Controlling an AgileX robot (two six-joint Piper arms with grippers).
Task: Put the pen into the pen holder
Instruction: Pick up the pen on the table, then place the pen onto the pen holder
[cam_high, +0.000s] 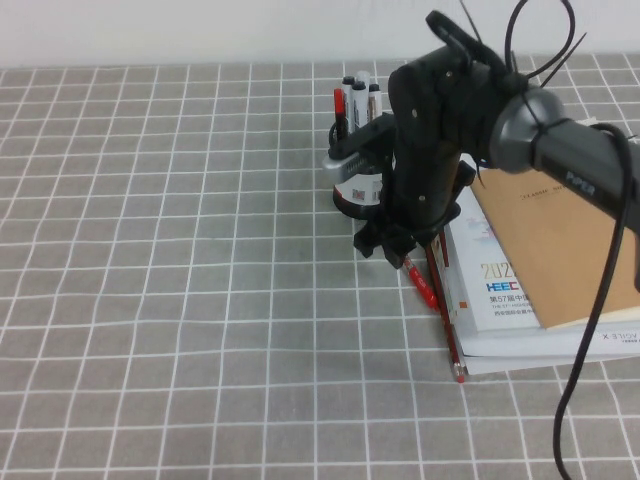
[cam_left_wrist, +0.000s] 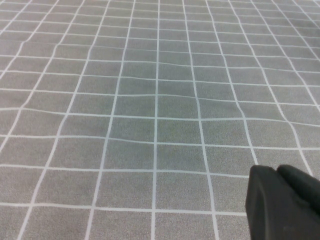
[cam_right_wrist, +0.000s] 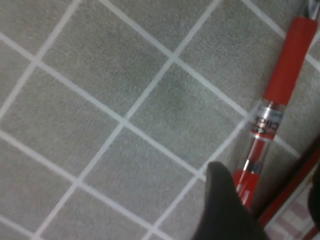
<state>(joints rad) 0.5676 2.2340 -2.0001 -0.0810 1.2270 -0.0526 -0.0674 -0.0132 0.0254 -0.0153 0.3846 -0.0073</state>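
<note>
My grey grid tablecloth (cam_high: 150, 250) carries the pen holder (cam_high: 355, 185) at upper centre, the pen (cam_high: 422, 283), a dark-red pencil (cam_high: 446, 330) and stacked books (cam_high: 520, 300) at right.

High view angled down, right wrist close — sharing the pen (cam_high: 421, 283).
</note>
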